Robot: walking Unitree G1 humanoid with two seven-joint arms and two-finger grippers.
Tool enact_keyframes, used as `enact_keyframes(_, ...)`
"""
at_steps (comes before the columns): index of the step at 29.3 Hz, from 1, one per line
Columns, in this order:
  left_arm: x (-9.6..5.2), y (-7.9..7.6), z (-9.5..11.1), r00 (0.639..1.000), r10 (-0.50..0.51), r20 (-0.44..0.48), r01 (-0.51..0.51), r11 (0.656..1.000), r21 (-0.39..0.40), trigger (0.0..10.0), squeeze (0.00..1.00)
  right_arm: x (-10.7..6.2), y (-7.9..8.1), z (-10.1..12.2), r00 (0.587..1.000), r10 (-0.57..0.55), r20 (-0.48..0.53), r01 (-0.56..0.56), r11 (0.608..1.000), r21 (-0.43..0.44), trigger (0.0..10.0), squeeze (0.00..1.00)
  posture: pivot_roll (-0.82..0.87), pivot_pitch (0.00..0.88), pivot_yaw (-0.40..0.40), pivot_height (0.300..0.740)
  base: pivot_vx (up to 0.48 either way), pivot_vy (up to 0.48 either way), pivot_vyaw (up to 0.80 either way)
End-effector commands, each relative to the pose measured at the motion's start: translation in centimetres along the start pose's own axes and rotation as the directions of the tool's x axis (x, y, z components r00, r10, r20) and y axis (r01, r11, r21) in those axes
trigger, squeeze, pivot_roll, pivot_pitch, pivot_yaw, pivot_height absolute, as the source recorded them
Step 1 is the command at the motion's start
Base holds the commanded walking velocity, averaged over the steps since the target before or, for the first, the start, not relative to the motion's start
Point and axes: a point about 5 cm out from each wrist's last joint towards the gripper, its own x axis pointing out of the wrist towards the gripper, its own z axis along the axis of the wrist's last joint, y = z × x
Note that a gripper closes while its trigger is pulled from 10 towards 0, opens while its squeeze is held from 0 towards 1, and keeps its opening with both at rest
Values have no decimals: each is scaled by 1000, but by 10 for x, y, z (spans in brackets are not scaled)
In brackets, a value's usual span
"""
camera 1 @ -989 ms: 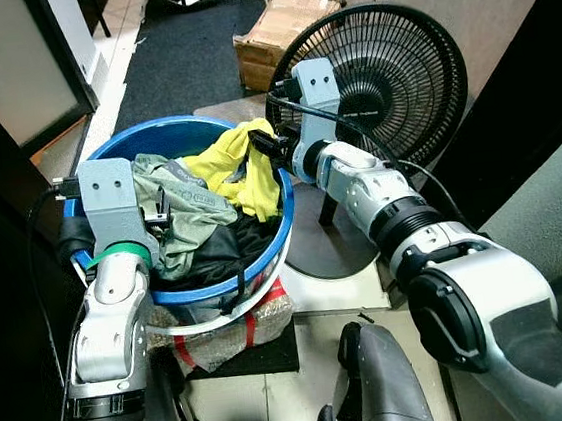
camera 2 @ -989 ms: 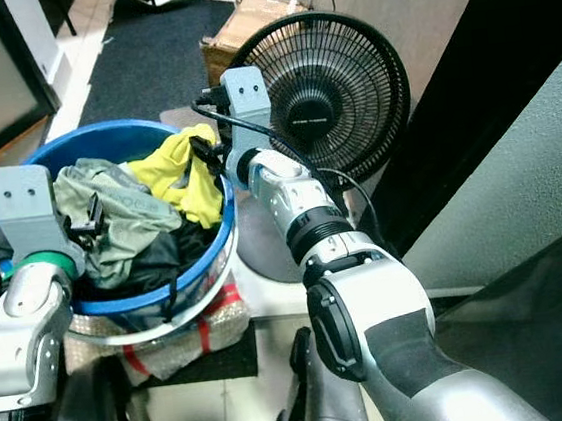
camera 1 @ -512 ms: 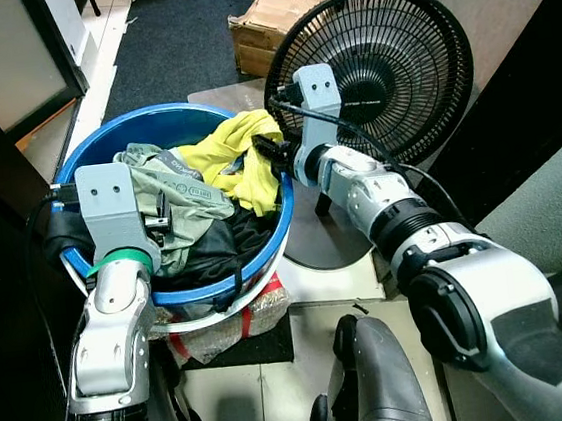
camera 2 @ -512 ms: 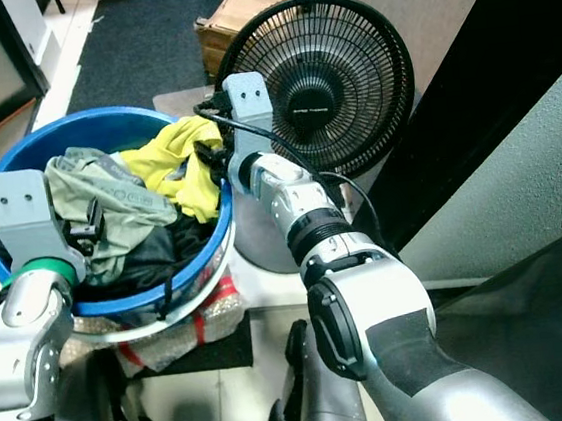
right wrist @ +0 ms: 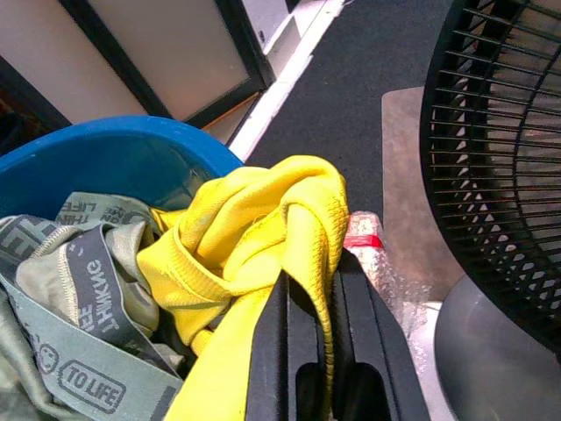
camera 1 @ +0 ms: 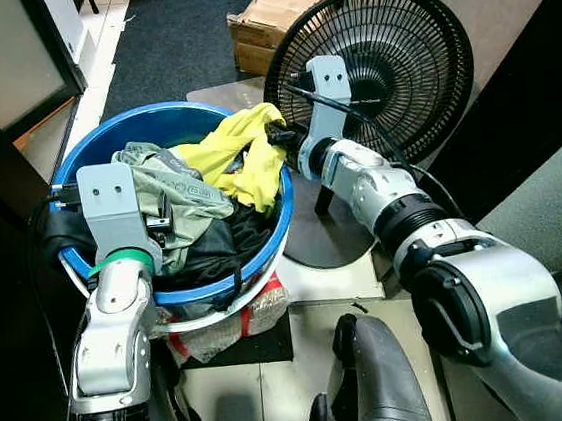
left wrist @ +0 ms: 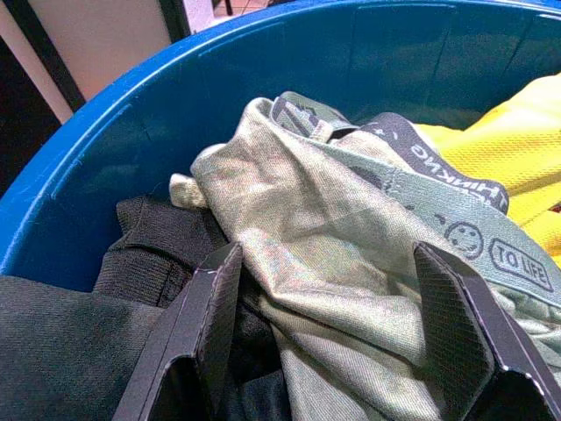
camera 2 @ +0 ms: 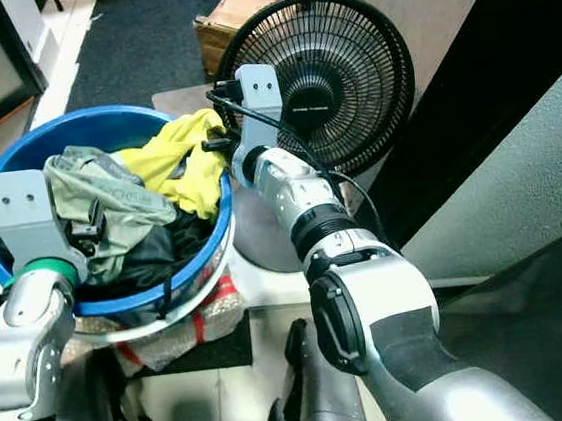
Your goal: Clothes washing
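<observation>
A blue basin [camera 1: 137,133] holds a heap of clothes on the floor in front of me. A yellow garment [camera 1: 240,159] lies at its right side, and my right gripper [camera 1: 278,135] is shut on a bunched fold of it just above the rim [right wrist: 313,281]. A grey-green garment [camera 1: 184,196] with a lettered waistband covers the left half, over a black garment [camera 1: 215,250]. My left gripper [camera 1: 162,223] stands open at the basin's left rim, its fingers astride the grey-green cloth [left wrist: 324,272].
A black floor fan [camera 1: 395,48] stands close behind my right arm, its round base [camera 1: 324,234] beside the basin. A bubble-wrapped bundle with red tape [camera 1: 242,320] lies under the basin. Behind are a cardboard box [camera 1: 275,5] and a dark mat [camera 1: 183,40].
My right gripper has hardly moved and holds the yellow garment's fold. The left arm has stayed put. The camera tilted slightly earlier.
</observation>
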Motion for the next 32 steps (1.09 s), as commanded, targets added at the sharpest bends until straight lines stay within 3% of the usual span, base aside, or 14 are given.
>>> enact_keyframes(1, -2, 4, -10, 999, 18, -48, -18, 1000, 12, 10000, 0, 1, 1, 1, 1000, 5, -7, -5, 1000, 8, 0, 0, 118, 216, -80, 445, 0, 0, 0)
enact_keyframes(6, -1, 3, -9, 999, 16, -45, -15, 1000, 16, 10000, 0, 0, -1, 11, 998, -3, 60, 2, 1000, 12, 0, 0, 121, 198, -74, 445, 0, 0, 0)
enact_keyframes(11, 1, 4, -9, 999, 16, -42, -15, 1000, 17, 10000, 0, -4, -6, 33, 981, -15, 195, 43, 989, -139, 0, 0, 120, 176, -68, 445, 0, 0, 0)
enact_keyframes(12, 2, 4, -8, 999, 15, -38, -15, 1000, 16, 10000, 0, -10, -10, 51, 949, -23, 316, 91, 975, -201, 3569, 0, 113, 162, -63, 445, 0, 0, 0)
enact_keyframes(14, 2, 4, -8, 999, 15, -38, -15, 1000, 16, 10000, 0, -10, -10, 51, 949, -23, 316, 91, 975, -201, 3569, 0, 113, 162, -63, 445, 0, 0, 0)
enact_keyframes(15, 3, 4, -8, 999, 13, -36, -13, 1000, 16, 10000, 0, -17, -16, 63, 916, -34, 400, 136, 964, -229, 10000, 0, 110, 152, -59, 445, 0, 0, 0)
enact_keyframes(16, 3, 4, -8, 999, 13, -36, -13, 1000, 16, 10000, 0, -17, -16, 63, 916, -34, 400, 136, 964, -229, 10000, 0, 110, 152, -59, 445, 0, 0, 0)
enact_keyframes(18, 6, 2, -6, 1000, 3, -30, -3, 1000, 15, 10000, 0, -35, -26, 87, 824, -49, 565, 243, 931, -273, 10000, 0, 102, 126, -44, 445, 0, 0, 0)
enact_keyframes(20, 6, 2, -6, 1000, 3, -30, -3, 1000, 15, 10000, 0, -35, -26, 87, 824, -49, 565, 243, 931, -273, 10000, 0, 102, 126, -44, 445, 0, 0, 0)
enact_keyframes(23, 10, 1, -5, 1000, -6, -24, 6, 1000, 16, 10000, 0, -51, -29, 110, 740, -43, 672, 329, 894, -304, 10000, 0, 96, 108, -33, 445, 0, 0, 0)
enact_keyframes(25, 12, -1, -3, 1000, -17, -17, 17, 1000, 18, 10000, 0, -69, -21, 144, 625, 11, 781, 404, 851, -335, 10000, 0, 92, 83, -22, 445, 0, 0, 0)
enact_keyframes(28, 13, -2, -2, 1000, -20, -14, 21, 1000, 18, 10000, 0, -75, -17, 155, 580, 38, 813, 426, 837, -343, 10000, 0, 92, 81, -21, 445, 0, 0, 0)
enact_keyframes(31, 16, -4, 0, 1000, -29, -6, 30, 999, 18, 10000, 0, -99, 6, 195, 411, 137, 901, 459, 823, -335, 10000, 0, 93, 58, -13, 445, 0, 0, 0)
enact_keyframes(32, 16, -4, 0, 1000, -29, -6, 30, 999, 18, 10000, 0, -99, 6, 195, 411, 137, 901, 459, 823, -335, 10000, 0, 93, 58, -13, 445, 0, 0, 0)
